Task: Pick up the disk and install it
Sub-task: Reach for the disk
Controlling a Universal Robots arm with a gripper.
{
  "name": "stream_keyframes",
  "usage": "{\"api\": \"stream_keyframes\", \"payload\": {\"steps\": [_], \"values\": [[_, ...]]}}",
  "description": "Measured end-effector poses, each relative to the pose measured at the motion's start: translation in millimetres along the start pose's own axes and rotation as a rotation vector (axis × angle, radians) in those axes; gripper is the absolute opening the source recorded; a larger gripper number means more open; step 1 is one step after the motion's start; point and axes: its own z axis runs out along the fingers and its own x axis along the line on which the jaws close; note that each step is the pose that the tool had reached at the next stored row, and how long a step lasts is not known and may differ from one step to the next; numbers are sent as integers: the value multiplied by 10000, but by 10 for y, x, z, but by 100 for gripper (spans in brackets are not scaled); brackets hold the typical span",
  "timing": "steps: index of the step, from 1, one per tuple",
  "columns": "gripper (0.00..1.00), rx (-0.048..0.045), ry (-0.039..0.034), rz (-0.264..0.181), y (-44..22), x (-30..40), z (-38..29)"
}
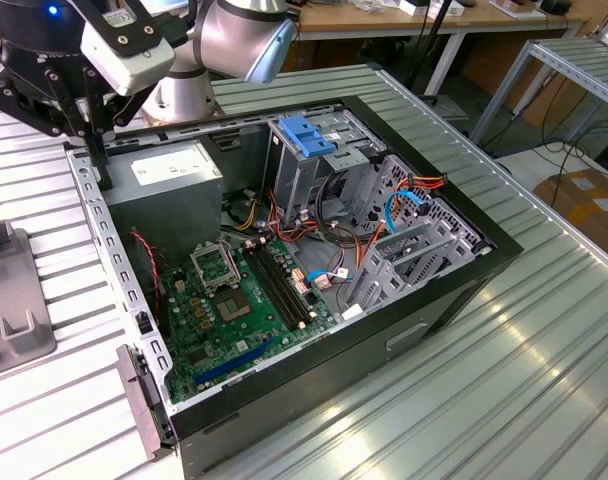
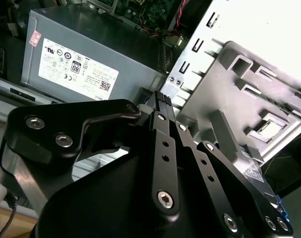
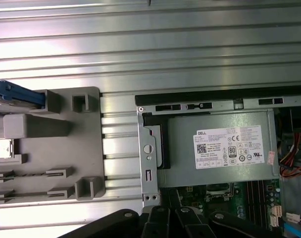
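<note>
— Where is the disk?

— The disk [image 3: 14, 93] sits at one end of a grey holder [image 3: 91, 124]. The first wrist view shows the edge of its blue carrier frame. It is well apart from the fingers, on the other side of the case wall [image 3: 148, 148] from them.

— And the gripper?

— The gripper [image 2: 163, 99] has its fingers pressed together with nothing between them. In the second wrist view the tips meet just above the case wall. The holder is on one side of them and the power supply [image 2: 91, 54] is on the other.

— What is nearest the fingers?

— The power supply, a grey box with a white label, is just beside the tips in the corner of the open computer case [image 1: 454, 290]. The holder is a little further off, resting on the slatted metal table [image 1: 484, 390].

— And further out?

— In the exterior view, the motherboard [image 1: 234, 300] lies on the case floor beyond the power supply. A blue bracket [image 1: 309, 135] sits on top of the drive cage [image 1: 329, 175], well away from the fingers and at the opposite end of the case from the holder.
</note>
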Motion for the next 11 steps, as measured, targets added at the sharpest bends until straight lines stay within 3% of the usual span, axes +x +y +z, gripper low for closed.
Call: {"api": "stream_keyframes", "payload": {"steps": [11], "values": [[10, 1, 1, 0, -4, 49, -1]]}}
